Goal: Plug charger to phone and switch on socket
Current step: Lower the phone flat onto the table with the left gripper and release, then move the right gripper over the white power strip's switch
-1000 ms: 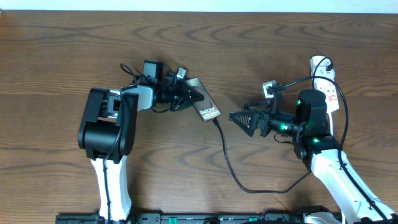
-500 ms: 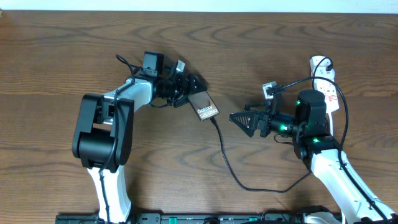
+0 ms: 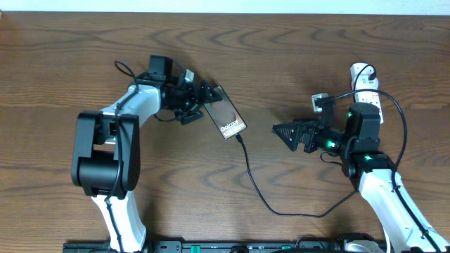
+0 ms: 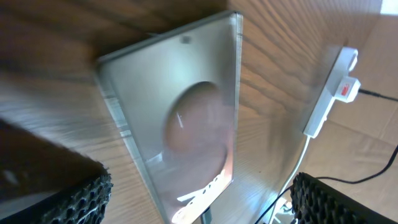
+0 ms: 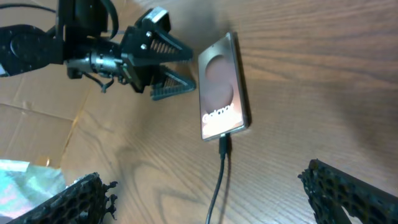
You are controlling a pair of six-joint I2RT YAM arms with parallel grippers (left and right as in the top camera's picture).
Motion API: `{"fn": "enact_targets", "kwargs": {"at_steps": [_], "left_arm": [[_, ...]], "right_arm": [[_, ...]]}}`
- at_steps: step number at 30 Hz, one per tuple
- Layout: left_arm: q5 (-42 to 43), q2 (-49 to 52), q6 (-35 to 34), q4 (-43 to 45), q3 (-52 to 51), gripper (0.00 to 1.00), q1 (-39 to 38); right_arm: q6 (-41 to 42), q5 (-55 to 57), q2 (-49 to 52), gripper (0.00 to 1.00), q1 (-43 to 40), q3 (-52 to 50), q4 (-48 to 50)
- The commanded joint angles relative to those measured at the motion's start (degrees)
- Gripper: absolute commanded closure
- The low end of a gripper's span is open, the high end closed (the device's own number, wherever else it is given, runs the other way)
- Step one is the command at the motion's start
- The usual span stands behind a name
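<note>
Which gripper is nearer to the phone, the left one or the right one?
Left. The left gripper is open just beside the phone; the right gripper is farther off, on its other side.

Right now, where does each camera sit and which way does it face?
Overhead: above the table, looking straight down; left end effector and right end effector show.
Left wrist: close over the phone, facing the power strip; own fingers at bottom corners.
Right wrist: low, facing the phone and left end effector; fingers below.
Both wrist views share the phone.
</note>
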Motion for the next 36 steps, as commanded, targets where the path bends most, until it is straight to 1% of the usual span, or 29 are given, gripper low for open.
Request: {"fn": "enact_targets", "kwargs": {"at_steps": [1, 5, 6, 8, 10, 11, 13, 14, 15, 16, 18, 20, 24, 26, 31, 36], "left_arm": [[-18.49, 5.97, 0.61, -4.24, -5.09, 0.05, 2.91], [-19.50, 2.19, 1.99, -6.56, -5.09, 0.05, 4.33], [-20.59, -0.20, 2.34, -7.63, -5.09, 0.05, 4.63], [-22.82, -3.89, 3.32, -9.20, -5.09, 0.05, 4.68], [-25.38, -9.14, 5.05, -11.32, -5.09, 0.05, 4.50], [-26.03, -10.99, 5.75, -12.02, -5.09, 0.05, 4.37], [-26.99, -15.93, 6.91, -13.64, -5.09, 0.05, 4.07], [-27.02, -17.90, 7.54, -14.19, -5.09, 0.06, 3.93], [-27.02, -20.59, 8.13, -15.02, -5.09, 0.05, 3.76], [-27.02, -22.60, 8.59, -15.65, -5.09, 0.05, 3.63], [-26.97, -28.26, 9.88, -17.29, -5.09, 0.05, 3.17], [-26.97, -31.26, 10.49, -17.97, -5.09, 0.05, 2.78], [-27.19, -35.12, 11.26, -19.21, -5.09, 0.05, 2.01], [-27.19, -36.06, 12.00, -19.91, -5.09, 0.05, 1.86], [-27.28, -36.20, 12.39, -21.73, -5.16, 0.05, 1.86], [-28.30, -36.20, 12.39, -21.73, -5.16, 0.05, 1.86]], "right_arm": [[-4.83, 3.26, -2.73, 0.01, -0.68, 4.39, -3.28], [-10.25, 14.08, -4.48, 0.01, -1.86, 10.01, -15.10], [-11.26, 20.22, -4.94, 0.01, -3.02, 12.83, -19.98], [-12.55, 24.57, -5.31, 0.01, -4.90, 15.93, -24.00], [-12.52, 25.16, -5.31, 0.01, -7.37, 18.40, -25.29], [-12.52, 25.62, -5.31, 0.06, -8.92, 19.21, -25.18], [-12.00, 28.41, -5.31, 0.30, -11.61, 20.15, -25.03], [-10.34, 31.58, -5.31, 0.54, -13.07, 20.35, -25.00], [-7.72, 36.09, -5.29, 0.91, -14.93, 20.33, -25.00], [-5.42, 40.17, -5.16, 0.99, -16.41, 20.33, -25.07], [-2.03, 48.17, -4.61, 0.99, -20.90, 20.33, -24.44], [-1.97, 48.92, -3.87, 0.99, -22.97, 20.33, -22.75], [-1.92, 48.87, 0.74, 0.99, -25.99, 20.33, -19.50], [-1.92, 47.98, 4.66, 0.99, -27.36, 20.33, -18.88], [-1.95, 41.18, 15.61, 0.99, -31.26, 20.33, -15.82], [-2.16, 38.25, 22.05, 0.99, -32.74, 20.33, -10.27]]}}
